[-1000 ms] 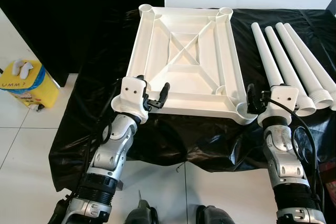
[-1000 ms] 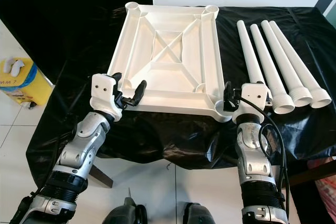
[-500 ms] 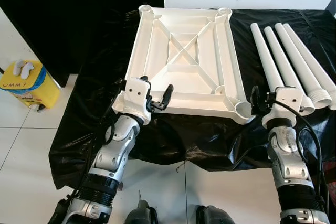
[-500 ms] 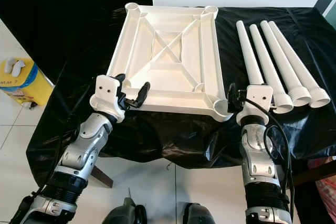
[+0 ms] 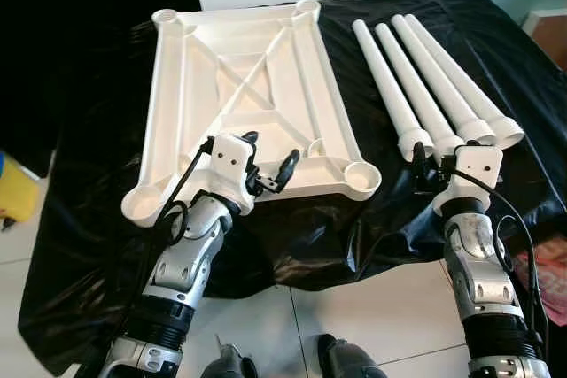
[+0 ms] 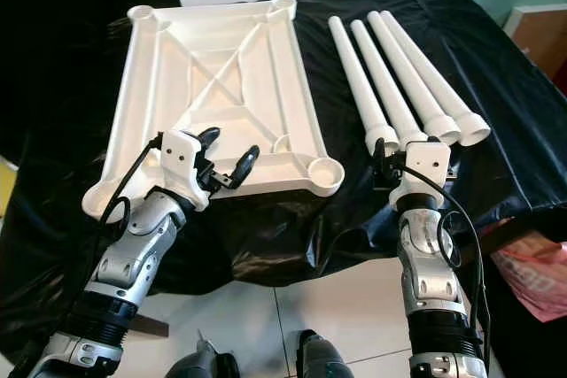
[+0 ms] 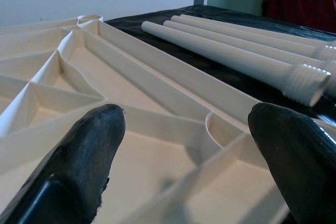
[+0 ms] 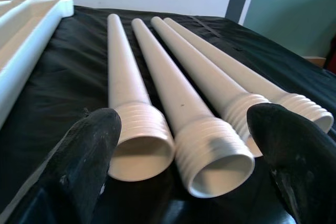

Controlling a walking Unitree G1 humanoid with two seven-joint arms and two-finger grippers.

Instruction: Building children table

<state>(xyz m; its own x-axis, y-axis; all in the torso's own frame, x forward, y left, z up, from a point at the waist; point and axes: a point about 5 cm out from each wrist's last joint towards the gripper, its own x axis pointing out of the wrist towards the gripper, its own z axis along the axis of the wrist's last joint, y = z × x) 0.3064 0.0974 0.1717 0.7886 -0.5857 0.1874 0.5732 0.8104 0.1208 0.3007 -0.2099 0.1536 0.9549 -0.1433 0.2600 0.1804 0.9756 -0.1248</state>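
Shifted since a second ago: whole view swung toward the right, so tabletop and legs sit further left in frame; likely camera turn, not the parts sliding. Right hand point(image 5: 429, 168) now lined up with the legs instead of the tabletop corner; left hand point(image 5: 268, 171) hangs over the near edge of the tabletop as before.

Upside-down white tabletop point(image 5: 232, 86) lying flat on the black-draped surface point(image 5: 381, 219), ribs and four corner sockets facing up. Near right socket point(image 5: 361, 173) bare, as are the rest. Four white legs point(image 5: 416, 77) side by side just right of the tabletop, threaded ends toward the robot, none fitted.

Left hand wide open, gripping nothing, fingers point(image 7: 79, 161) spread above the ribbed underside. Right hand also wide open and holding nothing, fingers point(image 8: 79, 161) spanning the threaded ends of the nearest legs.

Judged progress: barely begun. Parts laid out, no leg picked up. Left to do: all four legs into sockets, then turning the table upright.
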